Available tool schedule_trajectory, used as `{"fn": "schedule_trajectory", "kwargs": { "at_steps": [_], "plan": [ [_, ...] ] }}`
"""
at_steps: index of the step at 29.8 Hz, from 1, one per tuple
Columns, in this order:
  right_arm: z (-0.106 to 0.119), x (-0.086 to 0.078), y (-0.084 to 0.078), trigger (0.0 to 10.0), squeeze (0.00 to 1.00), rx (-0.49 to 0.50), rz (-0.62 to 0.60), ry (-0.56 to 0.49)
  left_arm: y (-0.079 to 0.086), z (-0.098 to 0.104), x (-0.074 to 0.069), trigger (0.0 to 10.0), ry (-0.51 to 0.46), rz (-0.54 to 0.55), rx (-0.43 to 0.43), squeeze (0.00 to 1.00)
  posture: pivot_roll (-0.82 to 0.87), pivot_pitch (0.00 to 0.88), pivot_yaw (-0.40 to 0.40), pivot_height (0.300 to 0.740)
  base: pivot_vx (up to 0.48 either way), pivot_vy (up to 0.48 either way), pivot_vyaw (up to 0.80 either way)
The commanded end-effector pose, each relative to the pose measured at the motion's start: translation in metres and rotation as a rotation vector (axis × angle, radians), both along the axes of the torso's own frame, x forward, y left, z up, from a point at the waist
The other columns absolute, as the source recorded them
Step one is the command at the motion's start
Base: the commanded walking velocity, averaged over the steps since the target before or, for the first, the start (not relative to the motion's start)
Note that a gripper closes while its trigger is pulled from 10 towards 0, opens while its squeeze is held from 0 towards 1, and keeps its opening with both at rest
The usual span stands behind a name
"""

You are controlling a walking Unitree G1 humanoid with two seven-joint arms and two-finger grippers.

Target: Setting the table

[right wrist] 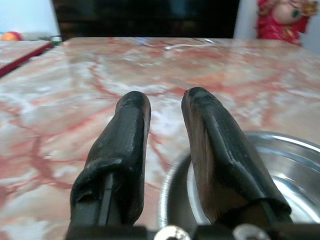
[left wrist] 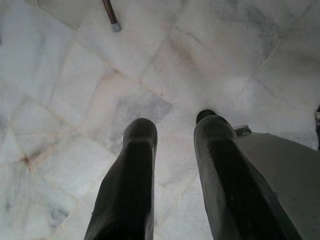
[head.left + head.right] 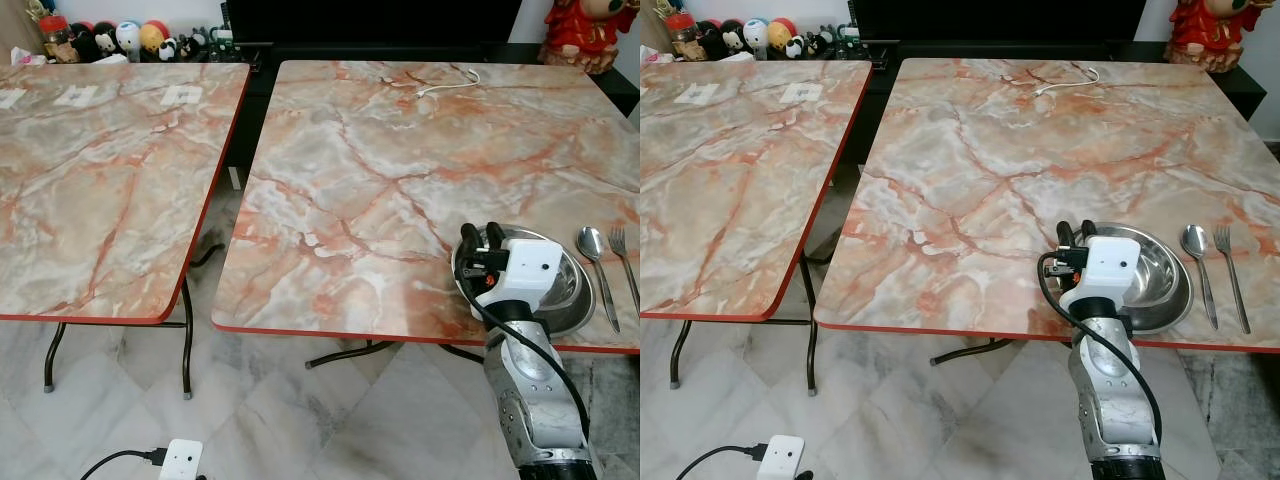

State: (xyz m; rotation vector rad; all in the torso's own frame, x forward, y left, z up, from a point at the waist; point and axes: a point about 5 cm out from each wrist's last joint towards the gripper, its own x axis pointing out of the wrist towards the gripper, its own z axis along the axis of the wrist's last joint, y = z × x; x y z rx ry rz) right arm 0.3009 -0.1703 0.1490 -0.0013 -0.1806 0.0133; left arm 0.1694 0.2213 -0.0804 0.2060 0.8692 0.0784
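Steel bowl [image 3: 1155, 275] sits near bench [image 3: 970, 180] edge; my right pincer [image 1: 162, 107], released above its rim, may knock it off.

Two marble-patterned tables [image 3: 400, 200] [image 3: 100, 180] with red edging stand side by side on a pale marble floor [image 3: 260, 410]; a dark cabinet [image 3: 380, 20] lines the far wall.

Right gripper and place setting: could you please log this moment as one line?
right gripper: open, over left rim of steel bowl | spoon, fork: beside bowl, near table edge | left gripper: idle, open, above floor
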Motion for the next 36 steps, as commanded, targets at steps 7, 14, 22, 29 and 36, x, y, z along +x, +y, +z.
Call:
{"fn": "schedule_trajectory", "kwargs": {
  "at_steps": [7,14,22,29,36],
  "plan": [
    [0.007,-0.001,0.012,10.0,0.0,-0.003,0.053,-0.048,0.002,-0.004,-0.01,10.0,0.033,0.017,0.005,0.0,-0.06,0.094,0.001,0.74,0.0,0.48,0.58],
    [0.007,0.003,0.007,10.0,0.0,0.03,0.005,-0.043,0.001,-0.005,-0.011,10.0,0.037,0.013,0.002,0.0,-0.05,0.079,-0.001,0.74,0.0,0.48,0.0],
    [0.008,0.008,0.001,10.0,0.0,0.08,-0.072,-0.046,0.0,-0.006,-0.012,10.0,0.04,0.013,0.003,0.0,-0.05,0.065,0.0,0.74,0.0,0.48,0.0],
    [0.009,0.011,-0.004,10.0,0.0,0.111,-0.115,-0.047,-0.001,-0.006,-0.013,10.0,0.041,0.013,0.002,0.0,-0.06,0.062,0.002,0.74,0.0,0.48,0.0],
    [0.009,0.01,0.001,10.0,0.0,0.123,-0.111,-0.05,-0.001,-0.007,-0.014,10.0,0.044,0.016,0.002,0.0,-0.06,0.046,0.006,0.74,0.0,0.48,0.0]
  ]
}}
